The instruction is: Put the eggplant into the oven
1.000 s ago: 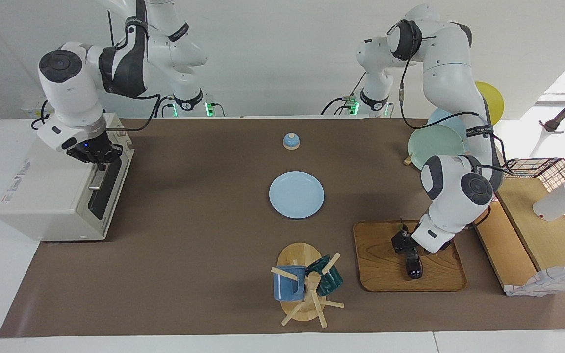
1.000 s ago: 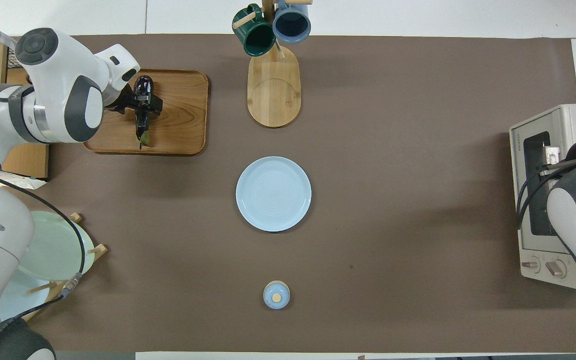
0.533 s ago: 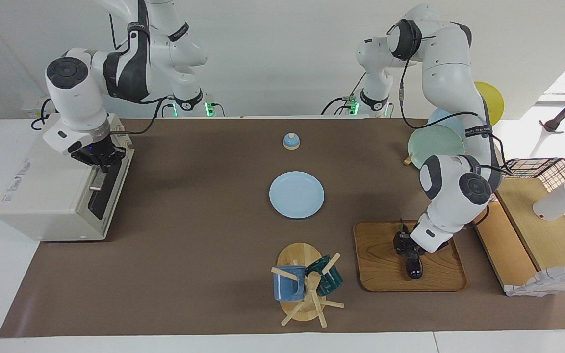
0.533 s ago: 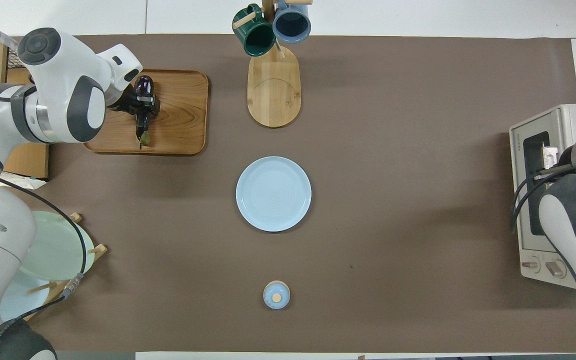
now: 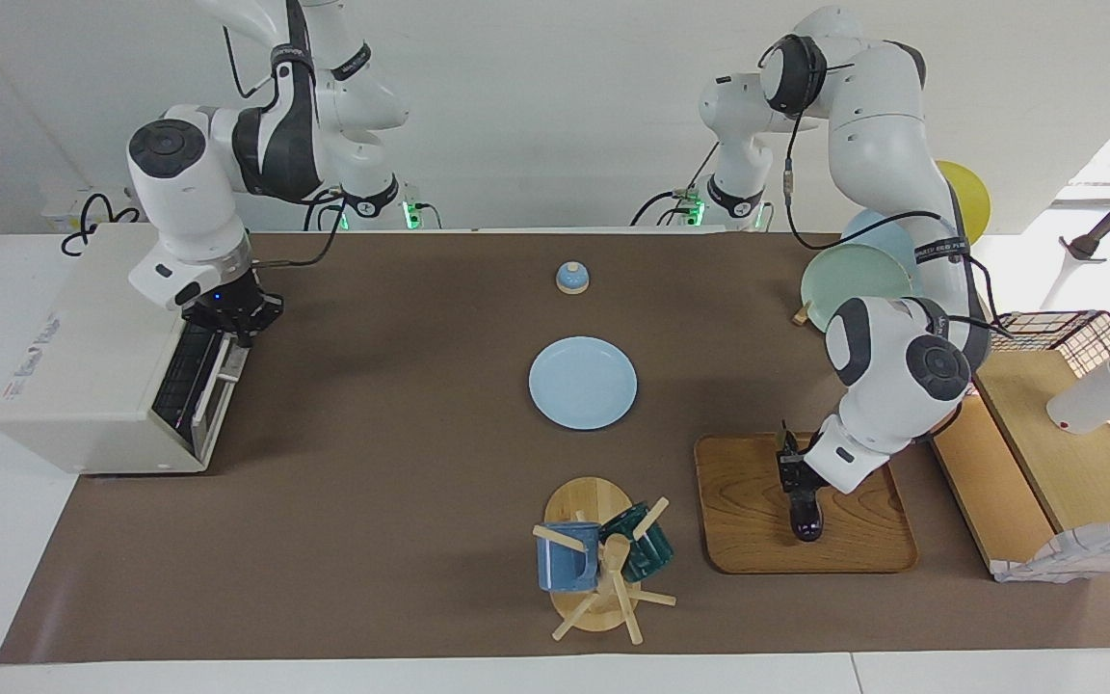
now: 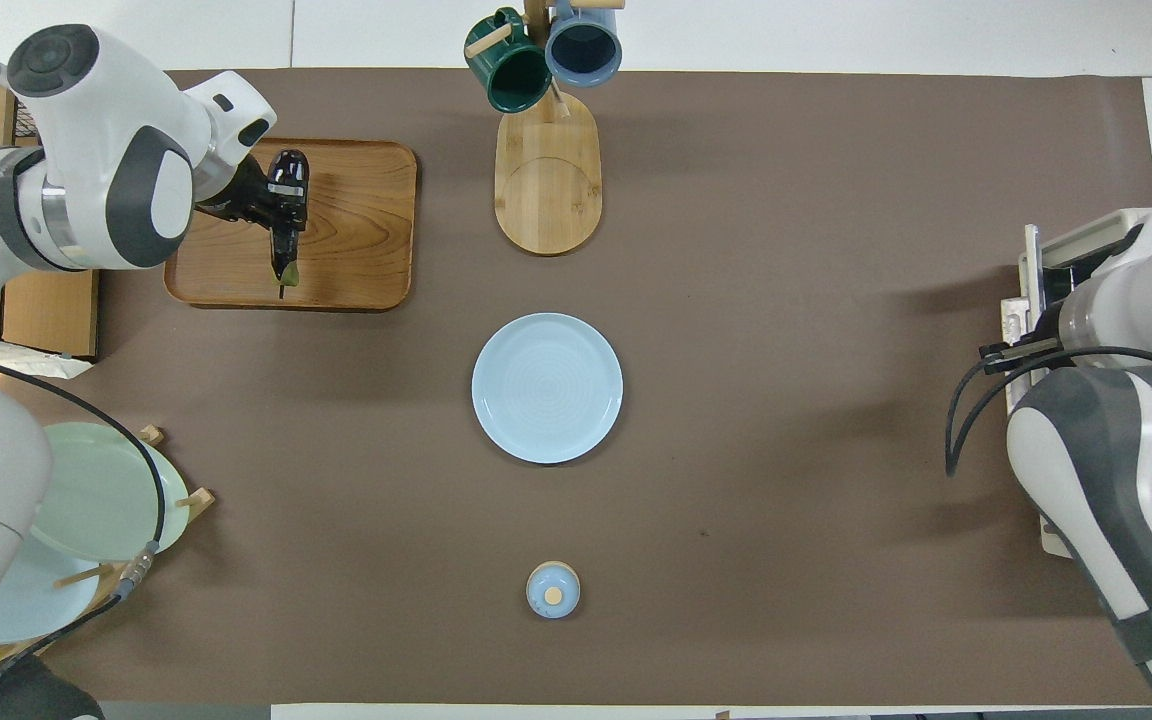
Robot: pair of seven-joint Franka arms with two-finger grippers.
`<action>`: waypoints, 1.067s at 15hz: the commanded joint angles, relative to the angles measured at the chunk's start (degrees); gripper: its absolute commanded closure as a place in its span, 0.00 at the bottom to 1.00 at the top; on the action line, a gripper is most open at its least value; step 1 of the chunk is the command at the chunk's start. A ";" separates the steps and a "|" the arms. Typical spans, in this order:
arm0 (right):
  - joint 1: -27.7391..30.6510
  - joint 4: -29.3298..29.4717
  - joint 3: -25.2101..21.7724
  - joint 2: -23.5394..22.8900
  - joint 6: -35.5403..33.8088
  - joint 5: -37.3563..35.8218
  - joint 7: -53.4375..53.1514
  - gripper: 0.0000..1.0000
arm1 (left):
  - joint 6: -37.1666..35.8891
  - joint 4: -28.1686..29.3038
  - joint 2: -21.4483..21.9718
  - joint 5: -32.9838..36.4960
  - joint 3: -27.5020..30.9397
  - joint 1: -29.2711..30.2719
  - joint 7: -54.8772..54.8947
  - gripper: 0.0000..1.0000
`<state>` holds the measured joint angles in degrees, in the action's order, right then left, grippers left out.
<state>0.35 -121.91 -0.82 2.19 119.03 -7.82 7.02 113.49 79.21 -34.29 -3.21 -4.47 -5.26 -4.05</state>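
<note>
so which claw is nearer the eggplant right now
Left. The left claw is at the eggplant on the wooden tray; the right claw is at the oven door.

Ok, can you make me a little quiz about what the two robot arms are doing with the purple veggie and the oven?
1. True or false: the oven door is partly open.
2. What does the eggplant lie on? A) the blue plate B) the wooden tray C) the mug stand
3. Fill in: the gripper at the oven door belongs to the ___ arm.

Key:
1. True; the right gripper is at the door's top edge.
2. B; the left gripper is down on the eggplant over the wooden tray.
3. right
</note>
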 commanded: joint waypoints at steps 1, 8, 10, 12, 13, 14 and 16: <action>-0.88 -2.97 -0.23 -2.18 6.81 0.87 -2.01 1.00 | -7.29 2.35 7.99 -2.67 0.34 -1.50 -4.82 1.00; -4.56 -8.34 -0.23 -3.95 16.84 2.11 -7.45 1.00 | -11.90 7.26 17.15 -5.23 0.25 -13.00 -21.50 1.00; -5.44 -8.43 -0.23 -4.12 17.80 2.11 -9.39 1.00 | -6.91 11.21 18.64 -5.84 0.16 -16.79 -25.73 1.00; -5.89 -8.61 -0.23 -6.05 19.74 2.11 -10.62 1.00 | -0.50 17.09 20.83 -7.68 0.25 -19.69 -25.92 1.00; -6.24 -8.52 -0.23 -6.06 19.22 2.11 -11.06 1.00 | 3.01 20.43 21.71 -7.78 0.25 -21.27 -26.01 1.00; -7.11 -8.26 -0.23 -6.06 18.78 2.37 -12.02 1.00 | 6.01 23.24 22.16 -7.78 0.25 -22.50 -26.01 1.00; -8.69 -6.51 -0.06 -6.15 15.64 6.21 -13.35 1.00 | 12.34 27.74 22.17 -7.78 0.25 -24.61 -26.01 1.00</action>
<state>-6.52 -129.73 -0.66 -3.92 136.49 -5.07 -4.93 119.39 99.03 -15.53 -9.79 -5.28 -27.75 -30.06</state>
